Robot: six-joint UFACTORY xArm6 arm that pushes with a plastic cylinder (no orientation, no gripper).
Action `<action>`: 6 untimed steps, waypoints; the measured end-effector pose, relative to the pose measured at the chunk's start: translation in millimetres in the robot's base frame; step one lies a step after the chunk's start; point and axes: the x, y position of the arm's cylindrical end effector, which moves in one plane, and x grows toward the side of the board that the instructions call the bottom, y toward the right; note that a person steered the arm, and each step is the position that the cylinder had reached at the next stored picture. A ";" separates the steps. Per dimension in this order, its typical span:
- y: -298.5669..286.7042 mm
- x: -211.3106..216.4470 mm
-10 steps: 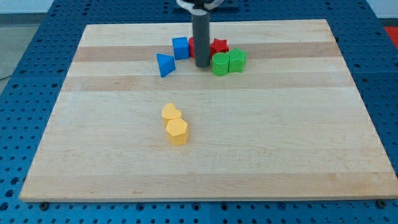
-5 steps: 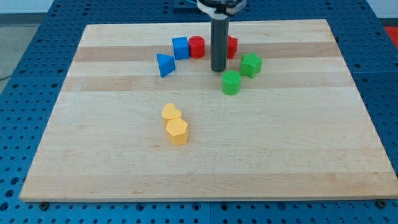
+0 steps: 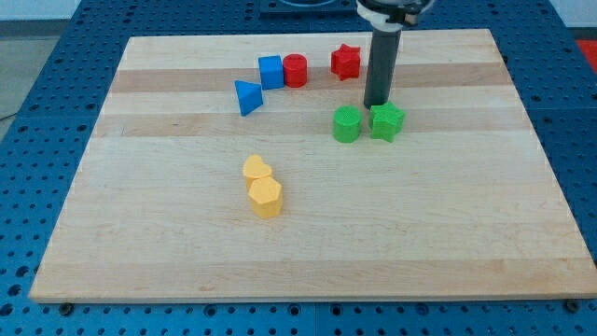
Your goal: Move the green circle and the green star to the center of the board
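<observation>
camera view: my tip (image 3: 377,104) down on board (image 3: 438,233), no jaws, grips nothing, just above green star (image 3: 387,121), touching or nearly. green circle (image 3: 347,123) beside star on view's left, both right of center. blocks look light, rigid, likely slide and spin; push from top-right faces. rod upright, arm entering from view's top.

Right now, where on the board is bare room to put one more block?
Bare wood spans the view's bottom below the yellow blocks and the view's left edge. The top middle is crowded: blue cube, red cylinder, red star, my tip just above the green star.
</observation>
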 end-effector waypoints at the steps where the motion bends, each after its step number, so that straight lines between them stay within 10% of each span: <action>1: 13.2 -18.9; 3: 91.2 5.5; 6: -14.2 45.2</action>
